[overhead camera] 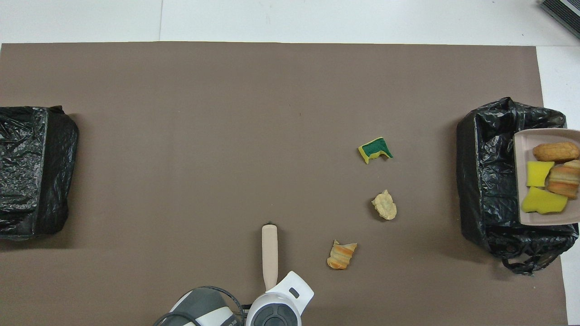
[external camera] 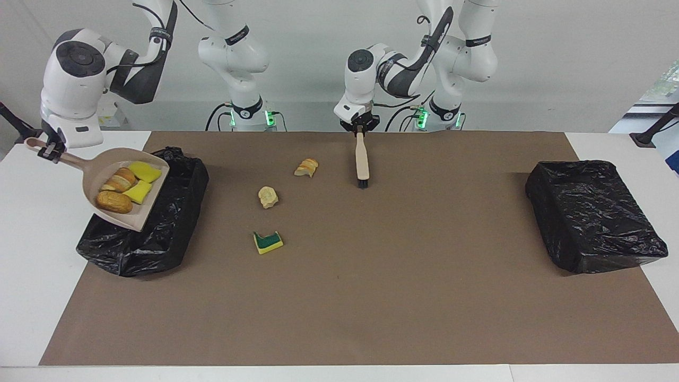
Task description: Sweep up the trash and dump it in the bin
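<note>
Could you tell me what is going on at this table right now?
The right gripper holds a loaded dustpan raised over the black bin at its end. The left gripper holds a brush over the mat. A green-backed sponge piece, a beige lump and a crusty chunk lie unswept on the mat.
</note>
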### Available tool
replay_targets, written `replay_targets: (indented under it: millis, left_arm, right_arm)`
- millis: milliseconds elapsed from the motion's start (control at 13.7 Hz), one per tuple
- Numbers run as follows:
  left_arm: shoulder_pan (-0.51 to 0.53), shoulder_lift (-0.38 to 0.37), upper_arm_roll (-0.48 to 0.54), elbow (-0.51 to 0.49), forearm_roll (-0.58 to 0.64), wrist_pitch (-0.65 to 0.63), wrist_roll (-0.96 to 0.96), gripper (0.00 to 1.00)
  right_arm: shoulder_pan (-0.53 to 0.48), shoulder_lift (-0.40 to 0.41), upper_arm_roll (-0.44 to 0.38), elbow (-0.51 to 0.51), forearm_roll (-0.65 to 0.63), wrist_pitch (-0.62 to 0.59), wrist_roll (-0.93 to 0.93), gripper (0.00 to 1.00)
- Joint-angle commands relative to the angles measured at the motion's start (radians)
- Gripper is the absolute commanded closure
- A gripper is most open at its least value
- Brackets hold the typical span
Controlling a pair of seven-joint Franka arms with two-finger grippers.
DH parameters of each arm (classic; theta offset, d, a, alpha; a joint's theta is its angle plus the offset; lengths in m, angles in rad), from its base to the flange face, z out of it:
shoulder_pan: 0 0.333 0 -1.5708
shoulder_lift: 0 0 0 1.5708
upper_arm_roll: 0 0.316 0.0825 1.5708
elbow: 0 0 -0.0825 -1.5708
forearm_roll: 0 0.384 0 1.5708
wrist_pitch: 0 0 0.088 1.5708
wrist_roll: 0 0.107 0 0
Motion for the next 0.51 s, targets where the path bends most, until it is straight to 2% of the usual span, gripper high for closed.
replay_targets:
  millis: [0,73,146,220,366,439]
  left_arm:
    - [-0.006,-0.031,0.012,-0.035,0.000,0.028,-0.005,0.90]
    - [-0.006,-0.029,0.014,-0.032,0.000,0.028,-0.003,0.73]
    - [-0.003,-0.026,0.015,-0.029,0.000,0.029,-0.002,0.49]
    - [0.001,-0.023,0.017,-0.026,0.000,0.029,0.010,0.32]
    - [0.056,-0.014,0.017,-0.007,0.000,0.013,0.087,0.09]
    - [0.064,-0.017,0.018,0.002,0.001,0.010,0.101,0.00]
  right_arm:
    - [0.022,-0.008,0.021,0.007,-0.089,-0.063,-0.013,1.00]
    - [0.056,-0.008,0.018,0.008,-0.126,-0.089,-0.008,1.00]
    - [0.062,-0.013,0.021,0.011,-0.187,-0.127,0.009,1.00]
    - [0.064,-0.027,0.021,0.008,-0.210,-0.144,0.015,1.00]
    - [0.064,-0.031,0.021,0.010,-0.216,-0.147,0.006,1.00]
    - [0.064,-0.044,0.023,0.014,-0.216,-0.147,-0.009,1.00]
